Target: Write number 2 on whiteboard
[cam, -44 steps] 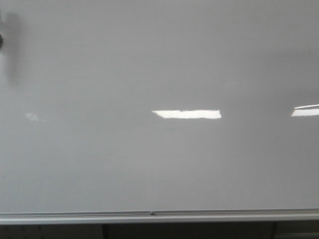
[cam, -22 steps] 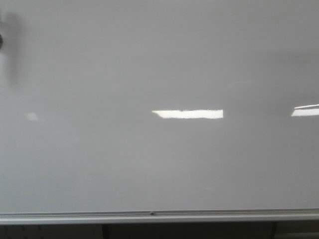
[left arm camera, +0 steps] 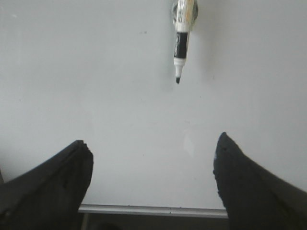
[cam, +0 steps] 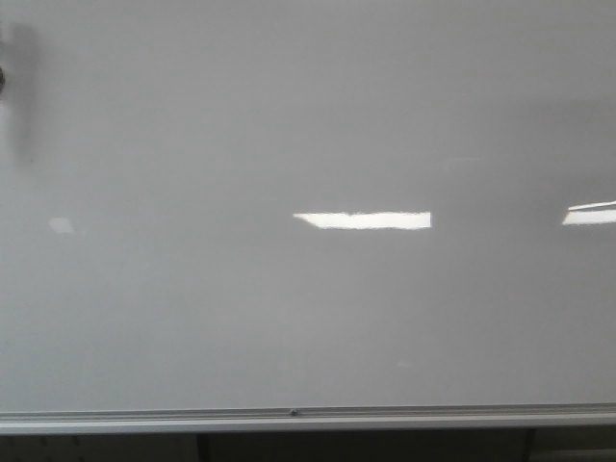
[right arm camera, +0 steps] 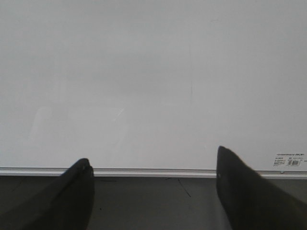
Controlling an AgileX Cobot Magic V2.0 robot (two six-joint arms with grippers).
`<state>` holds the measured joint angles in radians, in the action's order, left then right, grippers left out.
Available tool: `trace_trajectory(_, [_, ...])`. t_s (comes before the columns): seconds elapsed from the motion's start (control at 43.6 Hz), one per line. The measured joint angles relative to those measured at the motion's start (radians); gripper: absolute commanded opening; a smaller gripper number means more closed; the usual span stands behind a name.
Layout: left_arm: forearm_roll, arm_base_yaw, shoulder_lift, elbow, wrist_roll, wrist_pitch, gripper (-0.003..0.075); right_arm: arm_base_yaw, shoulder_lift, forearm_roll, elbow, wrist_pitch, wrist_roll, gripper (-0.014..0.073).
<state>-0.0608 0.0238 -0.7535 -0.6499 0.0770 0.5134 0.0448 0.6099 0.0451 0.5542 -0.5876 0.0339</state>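
I'm seeing the whiteboard [cam: 289, 125] filling the front view, its silver frame rail [cam: 308, 420] along the lower edge. The left gripper [left arm camera: 152, 165] is facing the board with fingers [left arm camera: 57, 182] spread apart, empty; a marker [left arm camera: 181, 40] is sitting on the board above them. The right gripper [right arm camera: 153, 184] is also holding its fingers [right arm camera: 249, 196] apart, near the rail. I can't make out the number 2.
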Motion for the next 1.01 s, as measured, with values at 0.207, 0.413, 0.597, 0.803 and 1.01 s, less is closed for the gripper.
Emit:
trace_trajectory(0.207, [0.004, 0.000, -0.069, -0.094, 0.000, -0.003, 0.0533, 0.000, 0.000, 0.000, 0.000, -0.001, 0.000, 0.0563])
trace_trajectory(0.413, [0.012, -0.015, -0.242, -0.187, -0.002, -0.005, 0.0533, 0.000, 0.000, 0.000, 0.000, -0.001, 0.000, 0.0563])
trace_trajectory(0.597, [0.012, -0.048, -0.410, -0.259, -0.012, -0.006, 0.0533, 0.000, 0.001, 0.000, 0.000, -0.001, 0.000, 0.0563])
trace_trajectory(0.803, [0.012, -0.050, -0.582, -0.352, -0.012, -0.007, 0.0533, 0.000, 0.001, 0.000, 0.000, -0.001, 0.000, 0.0563])
trace_trajectory(1.01, [0.042, -0.050, -0.705, -0.436, -0.014, -0.019, 0.0533, 0.000, 0.001, 0.002, 0.000, -0.002, 0.000, 0.0563])
